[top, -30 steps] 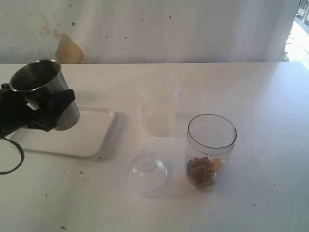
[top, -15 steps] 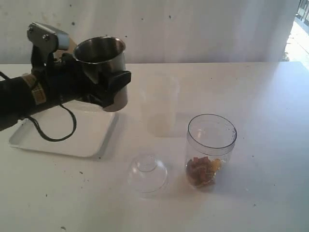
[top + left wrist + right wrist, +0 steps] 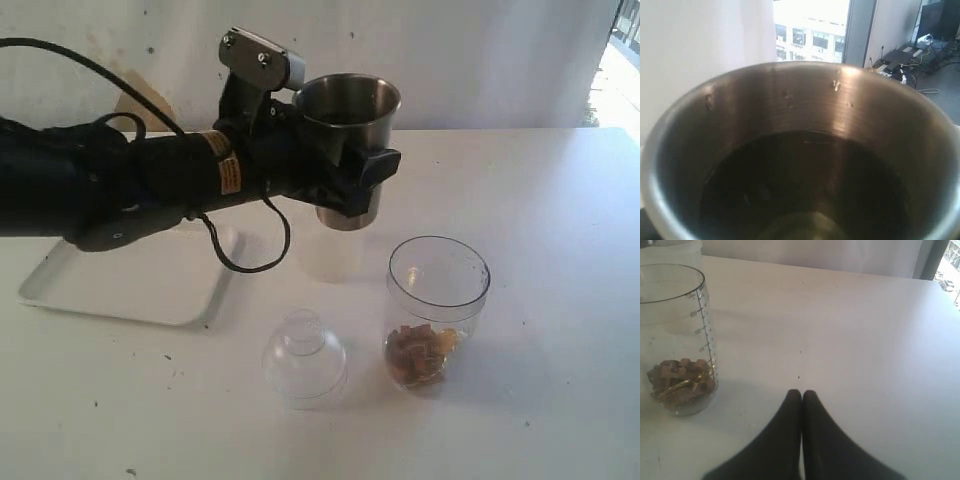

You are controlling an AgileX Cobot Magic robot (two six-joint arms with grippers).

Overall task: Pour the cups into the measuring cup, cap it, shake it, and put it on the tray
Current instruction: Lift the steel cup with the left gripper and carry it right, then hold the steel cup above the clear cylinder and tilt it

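My left gripper (image 3: 347,182) is shut on the brushed-steel tumbler (image 3: 347,125), holding it upright in the air, up and to the left of the measuring cup (image 3: 437,300). The measuring cup stands upright on the table with brown and yellow bits at its bottom. In the left wrist view the tumbler's dark inside (image 3: 805,115) fills the picture and hides the jaws. The white tray (image 3: 120,285) lies at the left, partly behind the arm. My right gripper (image 3: 801,393) is shut with nothing in it, well above the table beside the measuring cup (image 3: 680,335).
A clear dome-shaped lid (image 3: 305,357) rests on the table left of the measuring cup. A frosted plastic cup (image 3: 328,255) stands behind it, its top hidden by the tumbler. The left arm's cable (image 3: 245,262) hangs over the tray's right edge.
The left arm has carried the tumbler up and to the right, from over the tray's left side to just left of the measuring cup. The right gripper has stayed shut.
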